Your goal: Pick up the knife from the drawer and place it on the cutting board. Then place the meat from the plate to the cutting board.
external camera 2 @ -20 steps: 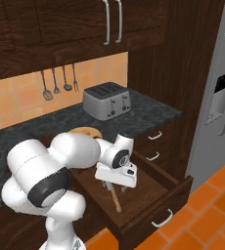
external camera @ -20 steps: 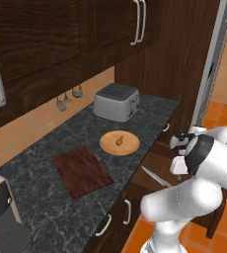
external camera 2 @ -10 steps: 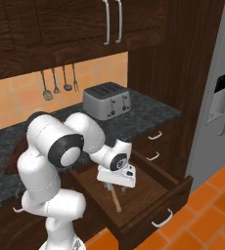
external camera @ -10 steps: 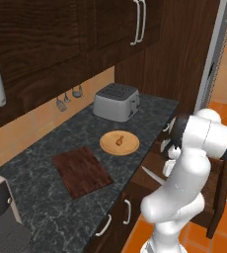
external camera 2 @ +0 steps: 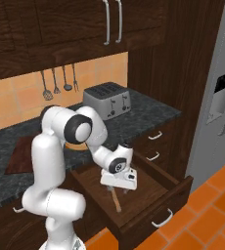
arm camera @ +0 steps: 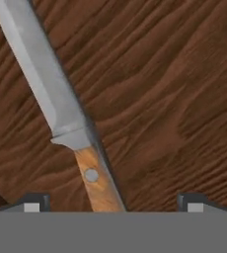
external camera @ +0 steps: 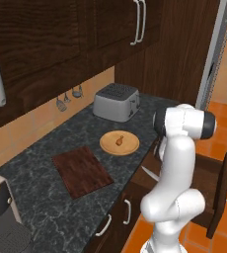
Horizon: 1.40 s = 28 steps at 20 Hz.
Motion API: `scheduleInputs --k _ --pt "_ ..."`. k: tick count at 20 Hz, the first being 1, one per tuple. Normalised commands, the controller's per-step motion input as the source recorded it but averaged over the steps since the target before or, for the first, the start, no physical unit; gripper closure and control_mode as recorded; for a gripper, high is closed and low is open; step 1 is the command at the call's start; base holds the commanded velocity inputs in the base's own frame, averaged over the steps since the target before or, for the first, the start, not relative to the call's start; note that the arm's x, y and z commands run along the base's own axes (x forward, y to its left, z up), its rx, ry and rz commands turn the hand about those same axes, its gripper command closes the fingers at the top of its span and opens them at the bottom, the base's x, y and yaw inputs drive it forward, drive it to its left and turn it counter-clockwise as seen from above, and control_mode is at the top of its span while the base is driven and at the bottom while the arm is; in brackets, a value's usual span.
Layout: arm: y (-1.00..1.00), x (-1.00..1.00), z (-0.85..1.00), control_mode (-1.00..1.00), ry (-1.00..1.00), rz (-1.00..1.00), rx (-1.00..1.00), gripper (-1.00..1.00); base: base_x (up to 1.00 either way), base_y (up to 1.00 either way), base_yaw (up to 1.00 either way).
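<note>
dark speckled stone counter (external camera: 61, 202) — carries a silver toaster (external camera: 116, 102) at the back, near the wall. in front of it sits the round tan plate (external camera: 128, 146) with the small meat (external camera: 119, 141) piece on it. the dark reddish cutting board (external camera: 82, 171) lies flat beside the plate, apart from it, bare on top. a coffee machine (external camera: 2, 217) stands at the near left end. below the counter the drawer (external camera 2: 156, 193) stands pulled out — the knife (arm camera: 61, 111) lies flat on its wooden floor.

Glossy white rounded arm (external camera: 176, 163); dark joints
</note>
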Motion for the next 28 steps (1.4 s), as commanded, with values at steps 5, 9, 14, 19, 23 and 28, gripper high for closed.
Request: scheduleInputs --k 5,9,14,19,23,28 --pt "0.01 0.04 -0.35 -1.0 -0.01 0.03 0.0 -1.0 0.0 0.0 0.0" --pt "0.03 -0.22 -0.14 -1.0 -0.08 0.01 0.0 -1.0 0.0 0.0 0.0" --pt "0.08 0.0 -0.5 -1.0 -0.01 0.0 -0.01 -1.0 0.0 0.0 0.0" --pt "0.16 -0.15 -0.72 -1.0 -0.14 0.0 -0.06 -1.0 0.0 0.0 0.0" --pt "0.14 -0.46 -0.77 -1.0 -0.41 0.01 -0.15 1.0 0.0 0.0 0.0" --pt "0.26 -0.46 -0.73 -1.0 -0.34 0.0 -0.16 1.0 0.0 0.0 0.0"
